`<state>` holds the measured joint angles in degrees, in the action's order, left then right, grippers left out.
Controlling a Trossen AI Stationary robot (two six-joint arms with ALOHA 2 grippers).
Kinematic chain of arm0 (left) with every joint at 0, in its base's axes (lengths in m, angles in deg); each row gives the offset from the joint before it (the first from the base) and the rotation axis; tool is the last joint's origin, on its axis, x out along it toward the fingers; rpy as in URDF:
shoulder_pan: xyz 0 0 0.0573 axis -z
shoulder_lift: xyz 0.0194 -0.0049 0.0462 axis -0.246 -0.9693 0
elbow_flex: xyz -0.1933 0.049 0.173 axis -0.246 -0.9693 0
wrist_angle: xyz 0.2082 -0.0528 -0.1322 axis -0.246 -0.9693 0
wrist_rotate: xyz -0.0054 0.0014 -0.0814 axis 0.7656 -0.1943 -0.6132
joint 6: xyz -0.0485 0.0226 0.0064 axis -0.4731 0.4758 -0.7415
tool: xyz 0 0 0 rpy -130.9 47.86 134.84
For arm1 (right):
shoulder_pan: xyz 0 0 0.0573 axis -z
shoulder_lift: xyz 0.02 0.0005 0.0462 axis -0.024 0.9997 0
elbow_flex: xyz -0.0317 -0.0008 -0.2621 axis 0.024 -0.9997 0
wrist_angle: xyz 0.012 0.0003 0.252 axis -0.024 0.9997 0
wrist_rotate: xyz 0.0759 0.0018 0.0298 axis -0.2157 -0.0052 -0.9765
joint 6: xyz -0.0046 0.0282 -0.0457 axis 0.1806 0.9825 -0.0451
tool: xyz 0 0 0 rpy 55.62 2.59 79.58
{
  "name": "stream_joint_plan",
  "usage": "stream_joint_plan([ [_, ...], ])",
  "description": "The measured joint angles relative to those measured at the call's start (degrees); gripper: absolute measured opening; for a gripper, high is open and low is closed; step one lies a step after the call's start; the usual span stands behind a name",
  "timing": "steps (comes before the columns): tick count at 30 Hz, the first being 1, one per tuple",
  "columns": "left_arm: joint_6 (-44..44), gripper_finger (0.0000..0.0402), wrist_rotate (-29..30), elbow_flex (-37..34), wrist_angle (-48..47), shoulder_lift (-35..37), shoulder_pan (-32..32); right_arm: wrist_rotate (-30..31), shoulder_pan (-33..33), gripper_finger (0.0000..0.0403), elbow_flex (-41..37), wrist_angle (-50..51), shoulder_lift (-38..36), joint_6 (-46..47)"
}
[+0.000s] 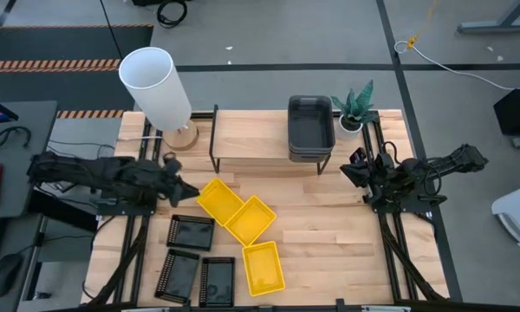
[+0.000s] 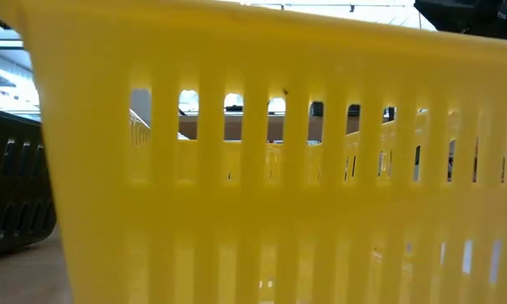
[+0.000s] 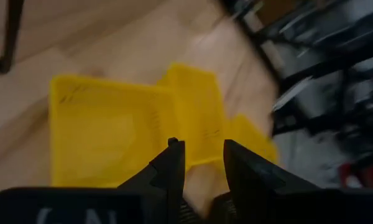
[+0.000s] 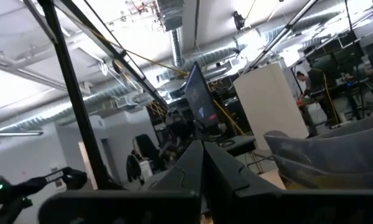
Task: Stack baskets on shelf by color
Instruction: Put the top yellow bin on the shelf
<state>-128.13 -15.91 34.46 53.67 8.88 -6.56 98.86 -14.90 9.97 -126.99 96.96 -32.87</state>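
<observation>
Three yellow baskets lie in a row on the table: one nearest the shelf, a second overlapping it, a third near the front edge. That third one fills the low view. Three black slotted baskets rest flat to their left. The grey baskets sit stacked on the shelf's right end. My left gripper is open with a narrow gap, just left of the first yellow basket. My right gripper is shut, right of the shelf, tilted upward.
A white cylindrical lamp stands on a wooden base at the table's far left corner. A small potted plant sits beside the shelf's right end. A black basket shows at the low view's left. Bare wood lies at the table's right half.
</observation>
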Motion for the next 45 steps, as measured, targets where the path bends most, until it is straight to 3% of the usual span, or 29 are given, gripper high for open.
stream_joint_plan([
  [7,0.0,0.0117,-0.6,0.0,-3.6,-6.3,-0.3,0.0,0.0,0.0017,0.0,0.0,0.0,-0.1],
  [17,4.8,0.0117,-0.6,0.0,-4.4,-7.3,-4.7,0.0,0.0,0.0014,0.0,0.0,0.0,-0.2],
  [29,15.4,0.0117,-10.9,0.0,-9.9,-7.3,-10.5,0.0,0.0,0.0016,0.0,0.0,0.0,-0.2],
  [33,17.1,0.0117,-11.2,0.0,-11.0,-7.3,-10.5,0.0,0.0,0.0016,0.0,0.0,0.0,-0.2],
  [45,12.4,0.0117,-11.6,0.0,-8.6,-12.2,-10.3,0.0,0.0,0.0016,0.0,0.0,0.0,-0.2],
])
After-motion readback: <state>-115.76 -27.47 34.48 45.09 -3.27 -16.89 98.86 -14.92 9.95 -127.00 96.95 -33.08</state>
